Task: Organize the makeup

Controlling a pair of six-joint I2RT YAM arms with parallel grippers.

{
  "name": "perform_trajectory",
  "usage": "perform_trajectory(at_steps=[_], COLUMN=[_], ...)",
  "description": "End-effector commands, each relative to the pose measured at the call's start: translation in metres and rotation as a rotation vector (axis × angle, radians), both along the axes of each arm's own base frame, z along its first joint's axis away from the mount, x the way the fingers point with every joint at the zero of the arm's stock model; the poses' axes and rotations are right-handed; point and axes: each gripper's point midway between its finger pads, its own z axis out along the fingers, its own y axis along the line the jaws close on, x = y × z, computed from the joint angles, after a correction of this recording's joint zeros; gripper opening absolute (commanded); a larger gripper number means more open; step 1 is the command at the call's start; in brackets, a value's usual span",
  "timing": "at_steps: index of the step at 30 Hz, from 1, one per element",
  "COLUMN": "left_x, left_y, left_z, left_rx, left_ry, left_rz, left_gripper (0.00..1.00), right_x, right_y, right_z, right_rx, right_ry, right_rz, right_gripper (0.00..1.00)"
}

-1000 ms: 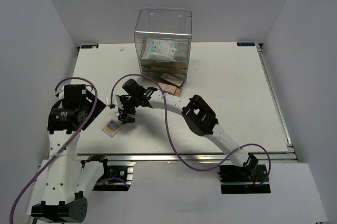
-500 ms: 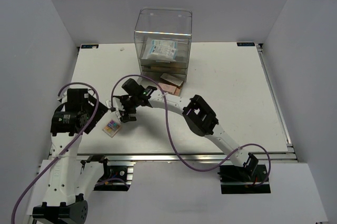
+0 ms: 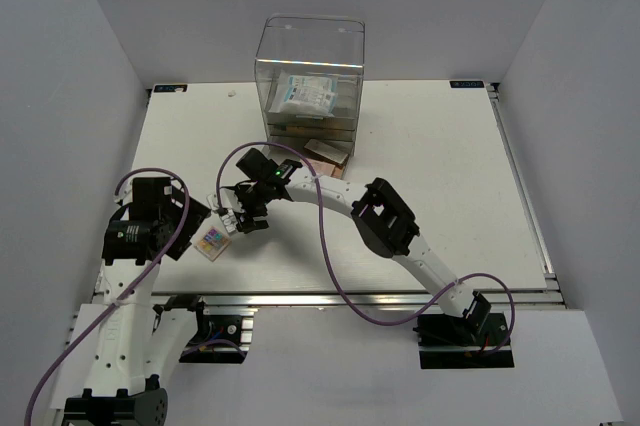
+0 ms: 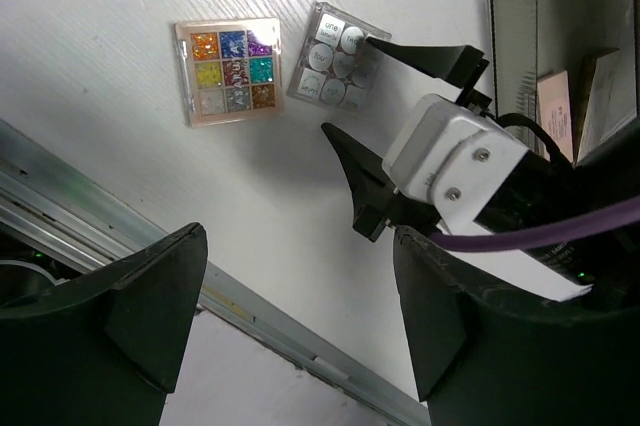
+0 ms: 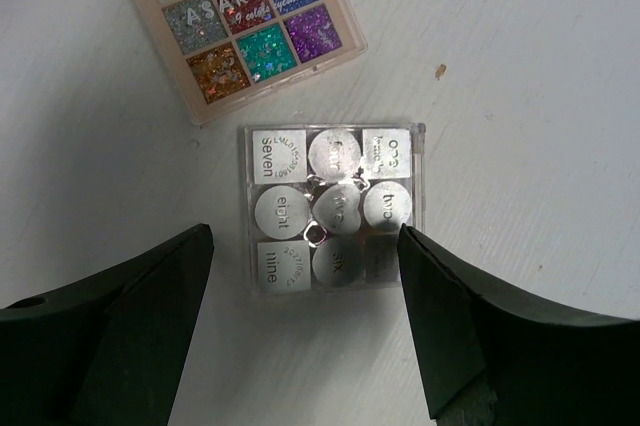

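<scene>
**A:** While the white-blue packet [image 3: 303, 96] sits inside the drawer box [image 3: 310, 46], what is left out?

**B:** Peach palettes [image 3: 325, 154] at the box's front foot. Well to its near-left on the table [image 3: 450, 176] lie the white palette [image 5: 335, 208] and the multicoloured palette [image 5: 240, 16] (roughly midway, I'd judge).

**A:** How does the white one lie?

**B:** Flat, near square, no clear long axis, edges square to the right gripper [image 5: 305, 286]. Its jaws hang spread either side, grasping nothing. The left gripper [image 4: 295, 296] has its jaws spread and empty too.
</scene>
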Motion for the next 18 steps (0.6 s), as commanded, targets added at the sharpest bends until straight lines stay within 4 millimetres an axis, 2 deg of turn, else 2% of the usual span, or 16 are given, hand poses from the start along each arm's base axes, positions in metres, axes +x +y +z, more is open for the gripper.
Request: perform_trajectory(at_steps=[1,5,8,10,11,12,13,14,15,16,18], left_x=[0.003,-0.001,-0.004,-0.005,-0.005,-0.004,0.000,0.003,0.005,0.009,0.015], left_y=[-0.006,-0.007,-0.006,-0.003,-0.003,-0.002,-0.001,-0.001,0.000,0.000,-0.003], left_z=[-0.002,-0.003,-0.003,-0.003,-0.003,-0.004,-0.003,-0.004,-0.009,-0.011,-0.021], left_rx=[-0.047,-0.071,-0.077,-0.065,-0.058,-0.049,-0.030,-0.018,-0.009,0.008,0.014], left_ry=[-0.023,-0.038,-0.046,-0.049,-0.051,-0.055,-0.071,-0.075,-0.061,-0.069,-0.063], left_rz=[0.022,0.048,0.065,0.075,0.071,0.066,0.043,0.025,0.010,-0.016,-0.064], left_gripper=[0.85,0.85,0.84,0.85,0.85,0.85,0.85,0.84,0.84,0.82,0.80], right_x=[-0.010,-0.007,-0.002,0.003,0.004,0.000,0.005,0.004,-0.001,0.005,0.004], right_y=[-0.054,-0.050,-0.033,-0.017,-0.014,-0.017,-0.009,-0.011,-0.022,-0.017,-0.026], right_z=[-0.064,-0.056,-0.035,-0.009,-0.001,-0.002,0.027,0.036,0.027,0.064,0.081], right_rx=[-0.250,-0.213,-0.121,-0.029,-0.003,0.000,0.085,0.109,0.099,0.205,0.235], right_ry=[0.053,0.072,0.085,0.096,0.101,0.117,0.092,0.110,0.135,0.097,0.122], right_rz=[-0.039,-0.071,-0.111,-0.151,-0.163,-0.173,-0.179,-0.205,-0.226,-0.233,-0.275], right_gripper=[0.80,0.83,0.85,0.85,0.85,0.85,0.86,0.86,0.86,0.87,0.88])
